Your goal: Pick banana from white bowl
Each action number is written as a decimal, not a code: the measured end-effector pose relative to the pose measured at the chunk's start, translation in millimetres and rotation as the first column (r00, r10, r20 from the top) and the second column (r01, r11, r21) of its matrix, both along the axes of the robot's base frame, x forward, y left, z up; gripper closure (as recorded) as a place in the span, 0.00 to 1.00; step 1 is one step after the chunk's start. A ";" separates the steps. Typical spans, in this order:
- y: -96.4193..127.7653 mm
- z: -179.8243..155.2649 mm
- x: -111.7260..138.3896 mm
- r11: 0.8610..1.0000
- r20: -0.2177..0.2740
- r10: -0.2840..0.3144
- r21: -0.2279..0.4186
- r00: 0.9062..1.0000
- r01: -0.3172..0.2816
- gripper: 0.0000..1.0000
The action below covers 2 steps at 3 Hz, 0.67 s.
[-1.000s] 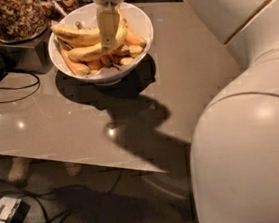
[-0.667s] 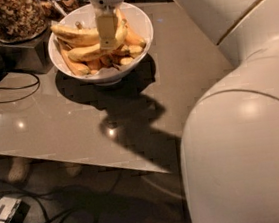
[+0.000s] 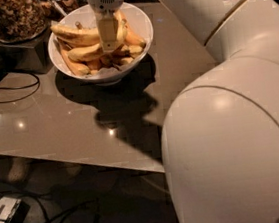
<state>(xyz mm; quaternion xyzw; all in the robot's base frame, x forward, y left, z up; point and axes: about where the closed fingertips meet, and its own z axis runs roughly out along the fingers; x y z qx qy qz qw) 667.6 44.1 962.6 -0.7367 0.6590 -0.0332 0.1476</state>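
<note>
The white bowl stands at the back of the grey table, filled with several yellow bananas. A long curved banana lies across the top left of the pile, and another lies just below it. My gripper hangs down at a slight tilt from its white wrist over the middle of the bowl, its tip down among the bananas and just right of the long one. Whether it holds anything is hidden.
A glass jar of brown nuts stands on a dark tray left of the bowl. A black cable loops on the table at the left. My white arm fills the right side. Cables lie on the floor below.
The gripper stays over the middle of the bowl. The big arm segment at the right has swung a little leftward into view.
</note>
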 end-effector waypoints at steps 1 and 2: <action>-2.0 -6.5 8.1 1.000 0.001 0.007 -0.018 1.000 -0.007 0.45; -3.4 -13.8 12.0 0.999 -0.006 0.012 -0.031 1.000 -0.012 0.44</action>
